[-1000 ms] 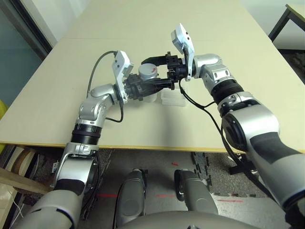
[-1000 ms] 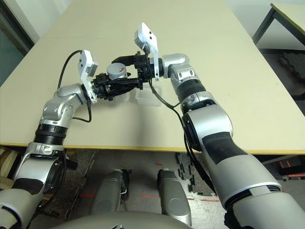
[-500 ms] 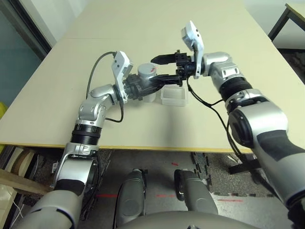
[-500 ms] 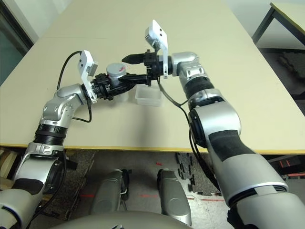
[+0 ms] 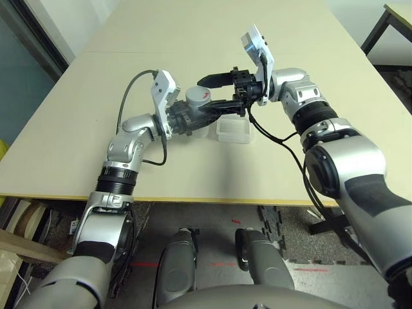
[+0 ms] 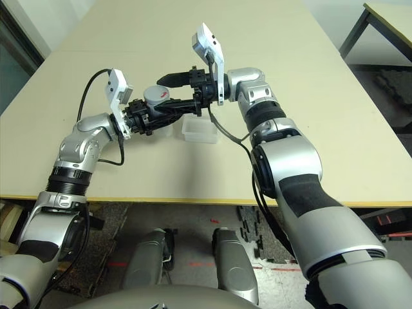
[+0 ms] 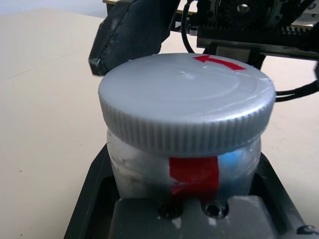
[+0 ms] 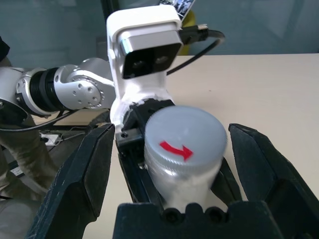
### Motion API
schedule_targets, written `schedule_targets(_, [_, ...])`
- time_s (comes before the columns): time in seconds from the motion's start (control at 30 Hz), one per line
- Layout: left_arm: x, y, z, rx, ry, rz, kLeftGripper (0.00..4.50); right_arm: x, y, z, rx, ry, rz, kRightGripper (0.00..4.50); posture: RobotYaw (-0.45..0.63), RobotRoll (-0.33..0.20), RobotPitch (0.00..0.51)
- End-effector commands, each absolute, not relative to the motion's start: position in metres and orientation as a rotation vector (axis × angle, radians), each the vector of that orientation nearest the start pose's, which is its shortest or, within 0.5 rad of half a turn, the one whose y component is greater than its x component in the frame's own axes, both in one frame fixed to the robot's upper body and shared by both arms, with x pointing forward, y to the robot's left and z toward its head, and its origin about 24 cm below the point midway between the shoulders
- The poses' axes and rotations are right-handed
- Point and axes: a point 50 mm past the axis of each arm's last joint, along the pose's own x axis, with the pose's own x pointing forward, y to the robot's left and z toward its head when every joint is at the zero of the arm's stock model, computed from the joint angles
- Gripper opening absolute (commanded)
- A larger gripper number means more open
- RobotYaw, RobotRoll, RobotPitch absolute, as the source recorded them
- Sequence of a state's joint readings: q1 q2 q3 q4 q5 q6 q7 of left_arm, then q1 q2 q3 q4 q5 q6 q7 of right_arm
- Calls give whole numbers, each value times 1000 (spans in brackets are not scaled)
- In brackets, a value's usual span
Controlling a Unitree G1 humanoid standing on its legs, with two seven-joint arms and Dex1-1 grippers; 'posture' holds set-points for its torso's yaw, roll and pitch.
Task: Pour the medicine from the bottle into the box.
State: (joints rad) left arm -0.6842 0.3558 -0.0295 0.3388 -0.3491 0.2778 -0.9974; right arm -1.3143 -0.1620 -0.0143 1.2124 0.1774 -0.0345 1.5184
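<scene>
My left gripper (image 5: 192, 118) is shut on the grey-white bottle (image 7: 187, 164), holding it upright above the table by its body, where the red stripe (image 7: 194, 175) shows. The grey cap (image 5: 198, 96) with its red mark sits on the bottle. My right gripper (image 5: 205, 95) is open, one black finger on each side of the cap (image 8: 182, 137), with a gap to each finger (image 8: 79, 184). The clear box (image 5: 233, 131) rests on the table just to the right of the bottle, below my right gripper. The medicine is hidden.
The beige table (image 5: 212, 32) stretches far back behind both arms. A seam (image 5: 109, 51) crosses it at the back left. A dark table leg (image 5: 376, 29) stands beyond the table's right edge.
My right gripper has moved left, and its open fingers now reach further along both sides of the cap. The left gripper, the bottle and the box have stayed in place.
</scene>
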Motion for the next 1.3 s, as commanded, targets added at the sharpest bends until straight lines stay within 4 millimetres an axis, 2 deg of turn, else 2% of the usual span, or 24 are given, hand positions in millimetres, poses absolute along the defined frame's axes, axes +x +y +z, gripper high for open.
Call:
schedule_targets(0.03, [343,134,155,62,-31,-1099,2650,378,-56,222,-123,-94,1637,4500,-69,0,120])
schedule_targets(0.43, [340,133,154,62,-31,-1113,2650,382,-46,219,-148,-106,1539,4500,-61,0,123])
schedule_targets(0.7, [338,133,154,58,-33,-1121,2650,387,-54,215,-181,-79,1448,4500,-64,0,124])
schedule_targets(1.3, [339,136,154,51,-31,-1100,2650,396,-117,215,-226,-12,1285,4500,-60,0,134])
